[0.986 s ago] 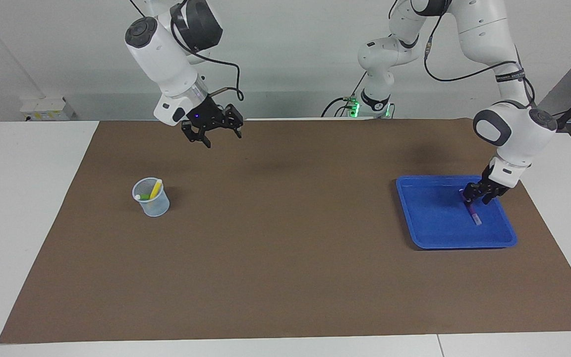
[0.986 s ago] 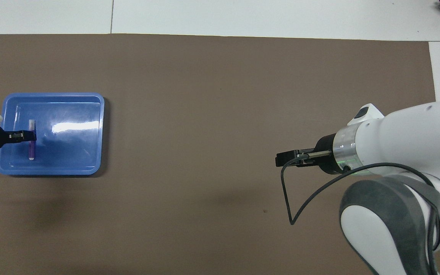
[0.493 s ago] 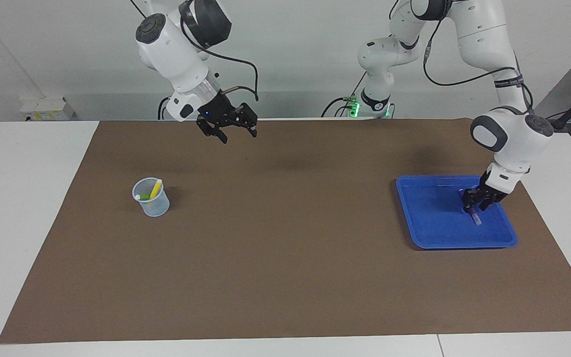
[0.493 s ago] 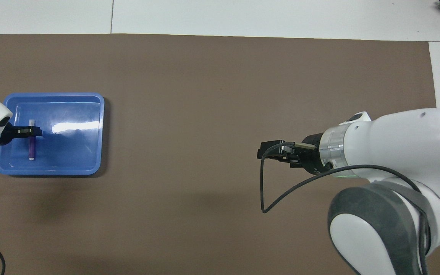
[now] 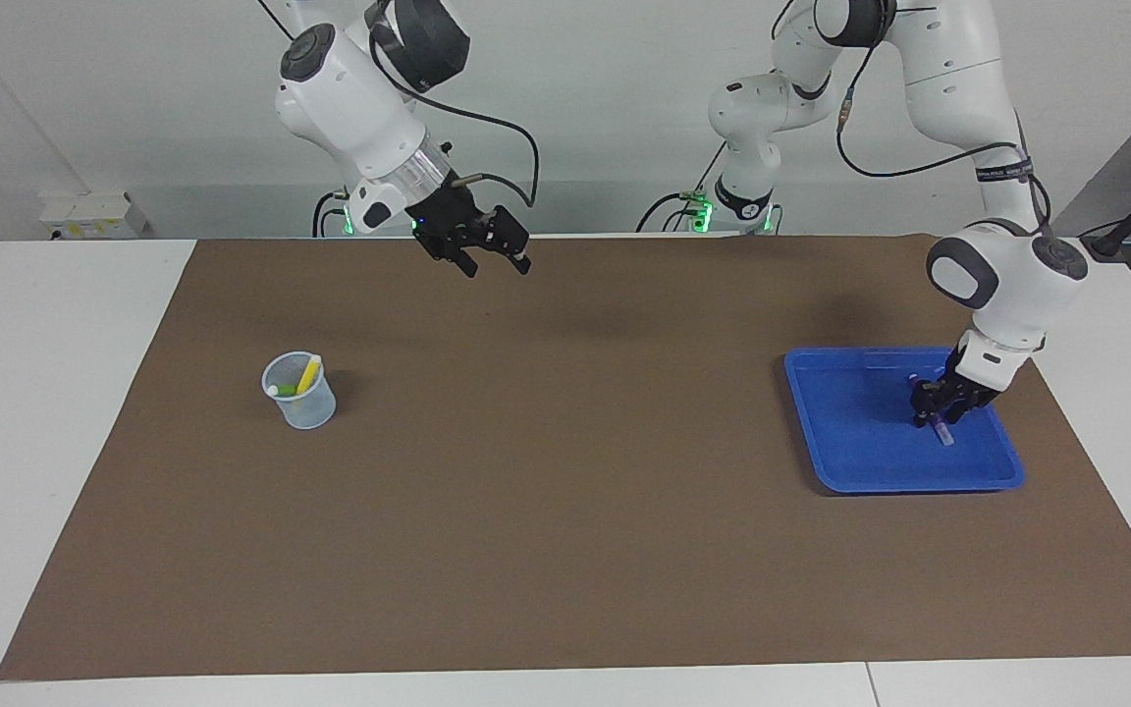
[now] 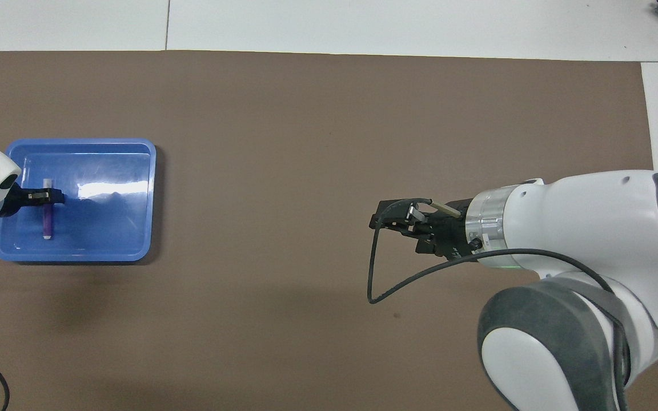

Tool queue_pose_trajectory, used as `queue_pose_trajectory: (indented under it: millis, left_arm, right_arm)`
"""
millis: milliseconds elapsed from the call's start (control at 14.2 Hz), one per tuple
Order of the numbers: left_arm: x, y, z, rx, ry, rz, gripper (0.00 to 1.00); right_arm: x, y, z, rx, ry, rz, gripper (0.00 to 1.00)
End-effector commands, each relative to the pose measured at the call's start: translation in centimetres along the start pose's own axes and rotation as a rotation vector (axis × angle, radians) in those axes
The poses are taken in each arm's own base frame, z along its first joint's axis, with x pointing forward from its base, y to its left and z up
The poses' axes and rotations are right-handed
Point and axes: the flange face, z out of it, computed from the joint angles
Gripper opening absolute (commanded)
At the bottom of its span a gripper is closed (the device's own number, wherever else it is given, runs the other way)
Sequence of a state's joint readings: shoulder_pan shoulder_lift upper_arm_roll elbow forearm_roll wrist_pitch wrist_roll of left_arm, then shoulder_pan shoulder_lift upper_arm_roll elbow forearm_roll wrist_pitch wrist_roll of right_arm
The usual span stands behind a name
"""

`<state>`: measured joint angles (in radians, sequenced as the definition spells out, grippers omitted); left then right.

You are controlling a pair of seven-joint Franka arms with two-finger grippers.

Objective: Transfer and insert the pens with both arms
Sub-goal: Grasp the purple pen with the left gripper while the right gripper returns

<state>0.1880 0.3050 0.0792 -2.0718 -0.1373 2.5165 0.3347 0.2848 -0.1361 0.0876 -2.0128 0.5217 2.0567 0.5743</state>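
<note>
Right hand (image 5: 495,253) moved midtable; left hand (image 5: 939,405) hides purple pen (image 5: 942,430).

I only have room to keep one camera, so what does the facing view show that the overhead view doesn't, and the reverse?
Facing view only: the clear cup holding the yellow pen and green pen, plus both arms' bases. Overhead view only: the purple pen showing most of its length, not just its tip. Both show the blue tray, the left gripper down at the purple pen, and the open right gripper raised over the brown mat.
</note>
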Motion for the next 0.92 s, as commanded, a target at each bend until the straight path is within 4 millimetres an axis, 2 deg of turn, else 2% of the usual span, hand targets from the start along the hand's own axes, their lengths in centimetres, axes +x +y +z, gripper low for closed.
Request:
queue_pose_trajectory:
  millis: [0, 211, 352, 423, 846]
  left_arm:
    - [0.13, -0.67, 0.32, 0.006, -0.001, 0.005, 0.49]
    - [0.14, -0.77, 0.28, 0.008, 0.002, 0.002, 0.36]
    - [0.07, -0.58, 0.41, 0.007, -0.001, 0.003, 0.08]
    - [0.09, -0.4, 0.45, 0.007, 0.0, 0.003, 0.0]
    - [0.35, -0.23, 0.22, 0.004, -0.002, -0.01, 0.0]
  right_arm:
    - [-0.35, 0.19, -0.06, 0.024, 0.002, 0.033, 1.0]
    - [-0.35, 0.24, 0.0, 0.023, 0.001, 0.034, 1.0]
    - [-0.35, 0.24, 0.0, 0.023, 0.001, 0.034, 1.0]
    - [-0.35, 0.24, 0.0, 0.023, 0.001, 0.034, 1.0]
    - [-0.35, 0.24, 0.0, 0.023, 0.001, 0.034, 1.0]
